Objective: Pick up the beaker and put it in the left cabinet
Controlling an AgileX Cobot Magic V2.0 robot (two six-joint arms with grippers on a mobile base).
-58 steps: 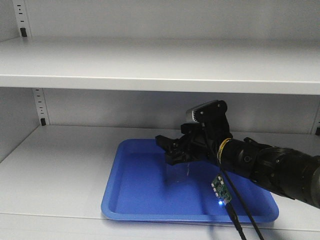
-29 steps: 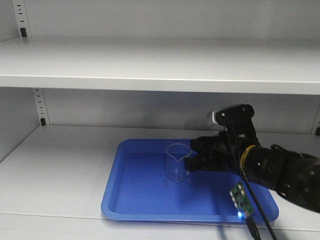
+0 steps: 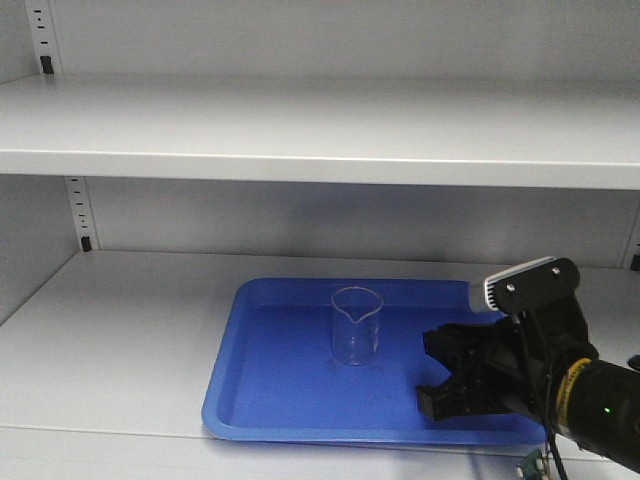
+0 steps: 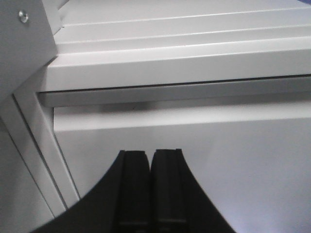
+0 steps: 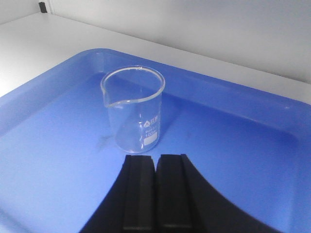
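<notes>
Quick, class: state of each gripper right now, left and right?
Left gripper: shut, holding nothing, up against grey cabinet panels.
Right gripper: shut and empty, just short of the beaker, which stands upright in the blue tray.

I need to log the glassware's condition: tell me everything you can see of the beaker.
The beaker is small, clear glass, straight-walled, with a round rim and a little pouring spout. White printed markings show on its wall. It looks empty and stands upright inside the blue tray on the cabinet shelf. Only the tray touches it; the right gripper is apart.
</notes>
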